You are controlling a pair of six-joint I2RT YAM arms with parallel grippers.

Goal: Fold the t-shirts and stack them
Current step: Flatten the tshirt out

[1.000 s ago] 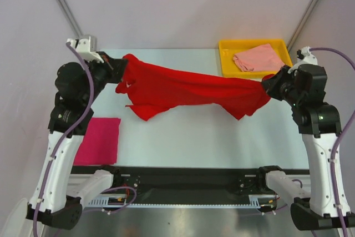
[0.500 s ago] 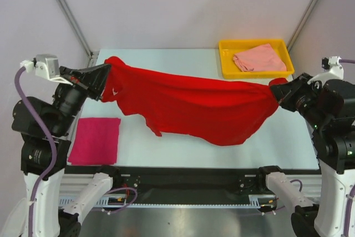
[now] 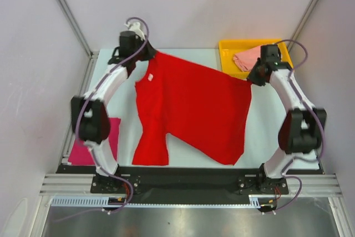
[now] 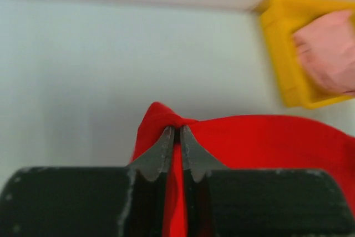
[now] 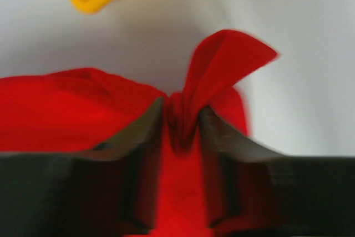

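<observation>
Red cloth fills the middle of the table (image 3: 263,129): the red shirt (image 3: 191,109) is spread out, one far corner pinched tight in the left gripper (image 3: 148,55), the other loose in the opening right gripper (image 3: 252,79). The magenta shirt (image 3: 115,131) lies at the left edge, partly behind the left arm. The salmon shirt (image 3: 248,59) sits in the yellow tray (image 3: 238,42).

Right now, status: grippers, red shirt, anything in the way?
Left gripper shut on red shirt, right gripper opening. Shirt spread between them. Yellow tray close by right gripper.
</observation>
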